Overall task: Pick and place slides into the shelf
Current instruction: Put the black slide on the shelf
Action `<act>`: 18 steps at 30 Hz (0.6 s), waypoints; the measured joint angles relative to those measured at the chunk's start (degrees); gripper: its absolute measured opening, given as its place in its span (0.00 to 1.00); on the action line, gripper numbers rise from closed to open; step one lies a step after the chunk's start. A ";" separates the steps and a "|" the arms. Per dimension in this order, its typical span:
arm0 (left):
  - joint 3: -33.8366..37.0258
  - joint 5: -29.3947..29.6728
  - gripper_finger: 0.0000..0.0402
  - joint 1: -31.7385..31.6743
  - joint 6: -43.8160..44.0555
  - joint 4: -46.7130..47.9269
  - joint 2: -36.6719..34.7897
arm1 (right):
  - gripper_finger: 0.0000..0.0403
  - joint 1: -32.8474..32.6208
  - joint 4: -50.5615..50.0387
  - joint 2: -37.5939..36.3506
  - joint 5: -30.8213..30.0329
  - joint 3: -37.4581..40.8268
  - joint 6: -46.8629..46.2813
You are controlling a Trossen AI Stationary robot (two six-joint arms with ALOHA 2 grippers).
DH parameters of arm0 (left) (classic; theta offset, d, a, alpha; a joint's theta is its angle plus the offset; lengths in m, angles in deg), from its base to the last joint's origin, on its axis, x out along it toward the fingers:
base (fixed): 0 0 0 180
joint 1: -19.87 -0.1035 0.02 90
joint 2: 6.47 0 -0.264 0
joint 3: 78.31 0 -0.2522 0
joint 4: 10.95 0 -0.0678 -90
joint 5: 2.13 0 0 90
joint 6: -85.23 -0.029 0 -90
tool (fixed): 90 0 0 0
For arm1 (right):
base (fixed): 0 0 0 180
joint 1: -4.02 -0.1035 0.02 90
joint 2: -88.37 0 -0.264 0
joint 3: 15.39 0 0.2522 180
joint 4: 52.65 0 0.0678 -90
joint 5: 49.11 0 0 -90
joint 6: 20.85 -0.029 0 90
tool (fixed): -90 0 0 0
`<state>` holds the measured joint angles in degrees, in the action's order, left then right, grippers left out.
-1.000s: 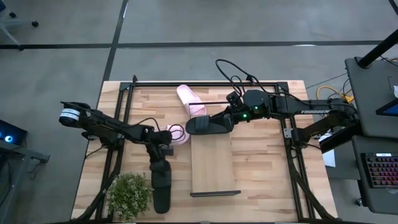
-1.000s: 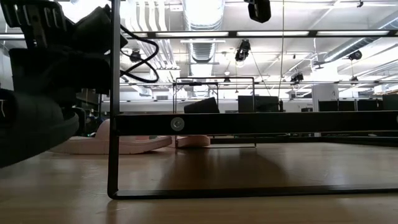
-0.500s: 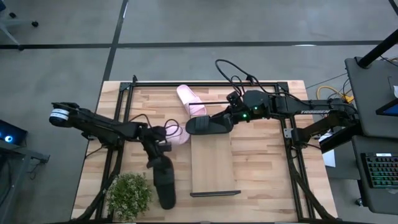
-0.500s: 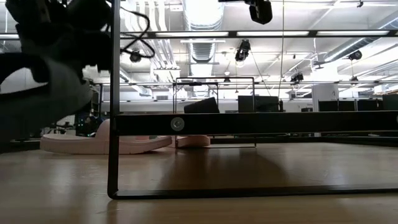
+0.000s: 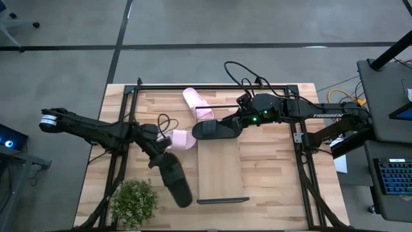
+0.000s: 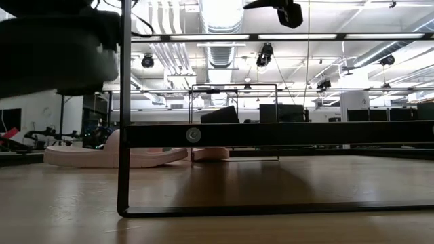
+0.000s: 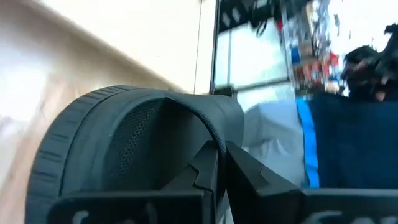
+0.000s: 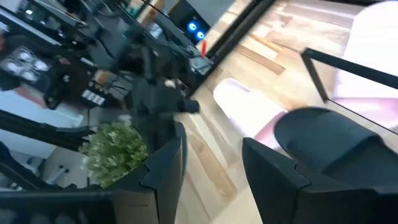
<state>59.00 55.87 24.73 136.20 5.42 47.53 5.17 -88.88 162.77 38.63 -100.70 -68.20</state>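
Observation:
My left gripper [image 5: 158, 160] is shut on a black slide [image 5: 175, 183] that hangs over the near-left part of the table; the low view shows it high up [image 6: 54, 54]. A second black slide [image 5: 215, 130] lies on the far end of the shelf [image 5: 222, 171], a light-wood board with a black wire frame [image 6: 125, 135]. My right gripper [image 5: 237, 124] stands open at that slide's right end [image 8: 336, 149]. One pink slide [image 5: 180, 138] lies flat just left of the shelf. The other pink slide [image 5: 196, 104] lies beyond it, toward the far edge. My left gripper pinches the black slide by the edge of its strap [image 7: 208, 130] between its two shut fingers [image 7: 249, 171]. The slide is lifted clear of the table and slants away from the gripper toward the near edge and the shelf. My right gripper: I cannot tell whether a finger [image 8: 273, 168] touches the slide beside it.
A small potted plant [image 5: 134, 201] stands at the near-left corner, close to the left of the lifted slide. Black frame rails [image 5: 125, 116] run along the table's left, far and right sides. The board's near half [image 5: 222, 183] is bare.
My left gripper has risen and drawn slightly toward the table's far side, lifting the black slide clear. The slide has turned: its free end, which pointed at the near edge, now swings toward the shelf. The right arm has kept still.

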 joint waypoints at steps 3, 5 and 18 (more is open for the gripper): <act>0.15 4.41 0.00 0.00 1.30 0.19 -2.96 | 0.40 0.00 -1.86 -0.03 -0.83 0.00 -0.40; -0.06 6.91 0.00 -0.02 1.42 0.51 -4.36 | 0.41 0.00 -2.53 -0.03 -0.86 0.00 -0.37; -0.24 22.48 0.00 -0.01 4.21 1.46 -12.91 | 0.53 0.00 -2.55 -0.10 2.47 0.00 -3.00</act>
<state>58.76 78.34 24.72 140.41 6.88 34.62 5.17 -91.43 162.68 41.10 -100.70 -71.20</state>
